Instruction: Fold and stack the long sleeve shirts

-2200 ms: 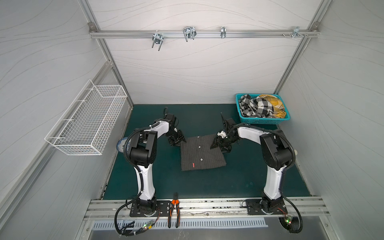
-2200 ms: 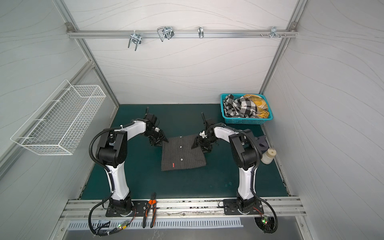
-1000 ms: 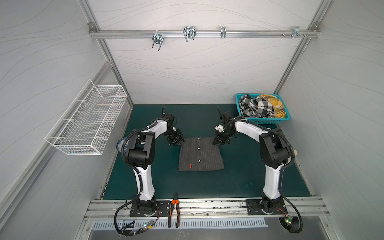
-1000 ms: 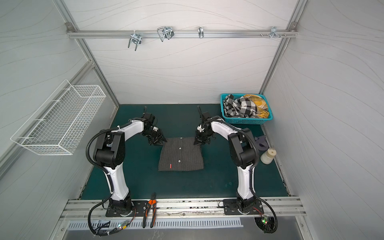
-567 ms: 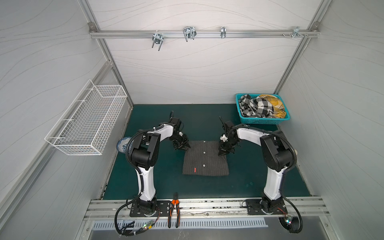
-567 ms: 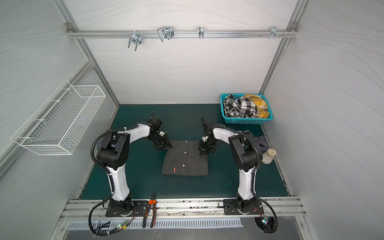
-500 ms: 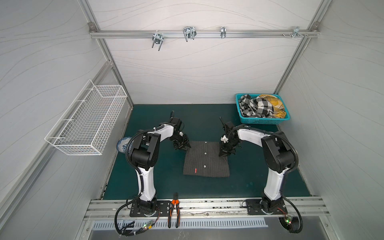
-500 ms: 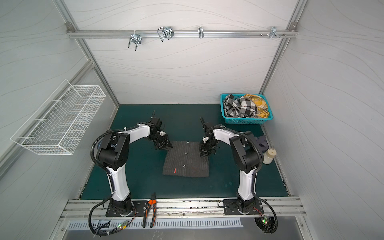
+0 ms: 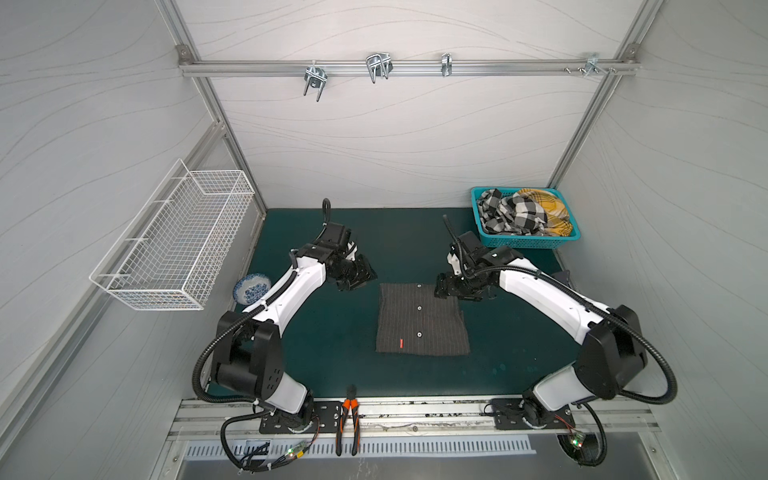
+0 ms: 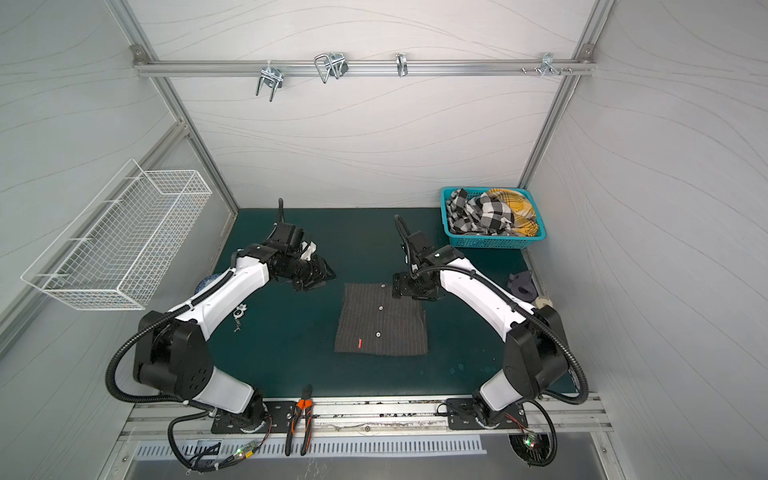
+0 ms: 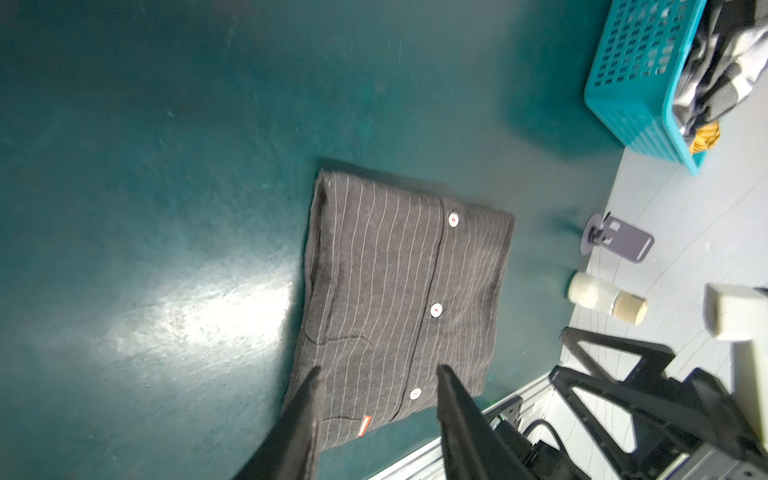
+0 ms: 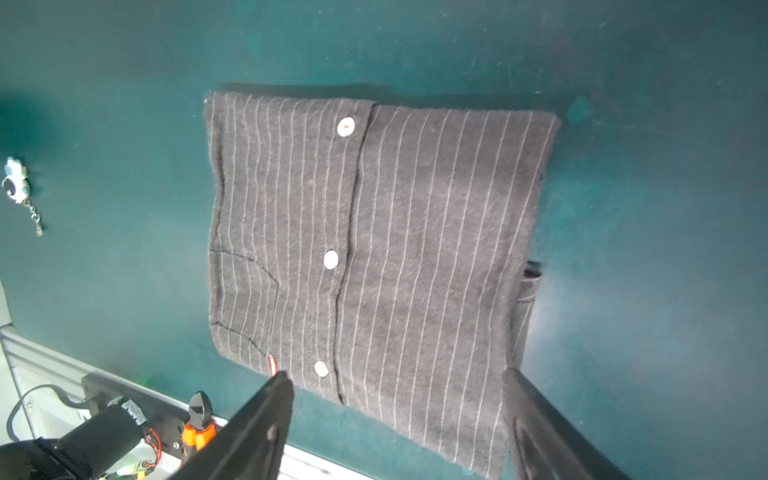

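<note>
The striped shirt (image 9: 422,320) lies folded into a flat rectangle, buttons up, in the middle of the green worktop (image 9: 324,357). The left gripper (image 9: 360,279) hangs just off its far left corner, jaws apart and empty. The right gripper (image 9: 444,289) sits at the far right corner, jaws wide, gripping nothing. The fold looks finished. Next, probably, the grippers come back down to the folded shirt, the right one at its right edge.

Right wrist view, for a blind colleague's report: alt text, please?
A folded charcoal pinstriped shirt with three white buttons and a red tag lies flat on the teal mat; the right hand, open and empty, is close by.
</note>
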### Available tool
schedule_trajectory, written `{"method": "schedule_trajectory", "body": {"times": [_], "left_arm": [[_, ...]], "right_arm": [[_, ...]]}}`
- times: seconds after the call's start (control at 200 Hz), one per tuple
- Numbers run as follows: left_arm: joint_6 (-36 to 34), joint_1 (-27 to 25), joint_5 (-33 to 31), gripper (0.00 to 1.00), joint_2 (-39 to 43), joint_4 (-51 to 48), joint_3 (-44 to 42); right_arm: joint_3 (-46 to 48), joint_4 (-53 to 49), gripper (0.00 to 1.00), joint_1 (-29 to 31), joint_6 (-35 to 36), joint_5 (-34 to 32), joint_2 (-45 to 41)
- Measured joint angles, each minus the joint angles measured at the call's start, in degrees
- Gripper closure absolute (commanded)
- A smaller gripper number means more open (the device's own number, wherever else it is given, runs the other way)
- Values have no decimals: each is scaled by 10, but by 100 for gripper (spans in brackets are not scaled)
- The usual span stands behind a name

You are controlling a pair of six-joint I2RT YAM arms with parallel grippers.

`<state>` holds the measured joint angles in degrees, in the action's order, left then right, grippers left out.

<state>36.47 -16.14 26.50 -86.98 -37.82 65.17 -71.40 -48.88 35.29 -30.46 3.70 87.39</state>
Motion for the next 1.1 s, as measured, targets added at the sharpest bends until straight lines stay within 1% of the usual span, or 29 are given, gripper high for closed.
{"method": "schedule_trajectory", "body": {"times": [0.055, 0.125, 0.165, 0.25, 0.365, 0.48, 0.59, 0.69, 0.785, 0.935, 1.0, 1.101], "left_arm": [[13, -10, 10, 63, -7, 10, -27], [28, -30, 22, 64, -33, 21, -49], [34, -38, 28, 65, -49, 28, -55], [48, -51, 42, 69, -82, 50, -58], [59, -54, 53, 70, -114, 83, -60], [60, -54, 54, 69, -126, 96, -67], [53, -54, 52, 65, -130, 90, -68], [39, -53, 41, 59, -123, 73, -68], [22, -53, 16, 59, -85, 40, -68], [-10, -46, -38, 61, 33, -16, -68], [-18, -31, -49, 59, 91, -24, -81], [-20, 0, -45, 57, 174, -39, -122]], "right_arm": [[1, -1, 29, 0, -4, -3, 6], [2, 1, 42, -1, -13, 0, 20], [6, 4, 47, -2, -16, 3, 31], [29, 13, 54, -2, -26, 14, 52], [84, 32, 57, -2, -37, 27, 65], [119, 40, 62, -5, -47, 29, 82], [133, 56, 63, -13, -51, 29, 92], [142, 65, 60, -22, -50, 35, 88], [150, 69, 57, -26, -46, 37, 77], [151, 58, 51, -27, -41, 29, 44], [151, 51, 49, -26, -40, 27, 13], [150, 41, 47, -24, -38, 24, -46]]}}
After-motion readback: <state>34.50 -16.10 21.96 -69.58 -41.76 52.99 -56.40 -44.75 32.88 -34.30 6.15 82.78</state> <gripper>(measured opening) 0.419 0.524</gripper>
